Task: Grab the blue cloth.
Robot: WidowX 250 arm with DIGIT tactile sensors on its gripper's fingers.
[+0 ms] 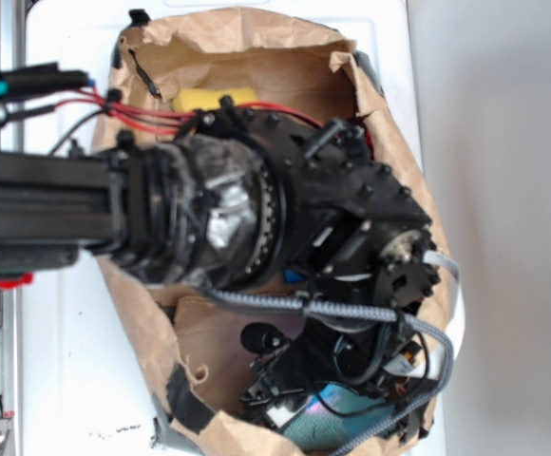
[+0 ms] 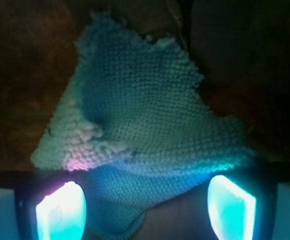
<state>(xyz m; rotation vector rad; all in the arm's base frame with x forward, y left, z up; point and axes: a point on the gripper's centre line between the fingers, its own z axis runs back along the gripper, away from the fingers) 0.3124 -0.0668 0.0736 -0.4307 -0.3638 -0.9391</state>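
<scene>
In the wrist view the tool [image 2: 146, 207] is spread wide, one glowing fingertip [image 2: 60, 212] on each side of the blue cloth [image 2: 140, 130]'s near edge. The cloth lies crumpled inside the paper bag [image 1: 142, 323], extending straight ahead from the tool, its folds between the fingers, so closing should catch it.

Mostly hidden in the exterior view: the blue cloth [image 1: 337, 410], covered by the arm and gripper [image 1: 299, 394], only a sliver showing at the bottom edge of the paper bag [image 1: 256, 43]. Yellow object [image 1: 214, 98] half concealed behind the red wires [image 1: 128, 114]. Blue cloth [image 2: 145, 135] cut off at the bottom edge in the wrist view. Fingertips [image 2: 60, 212] likewise cropped below. Surroundings too dark to make out.
</scene>
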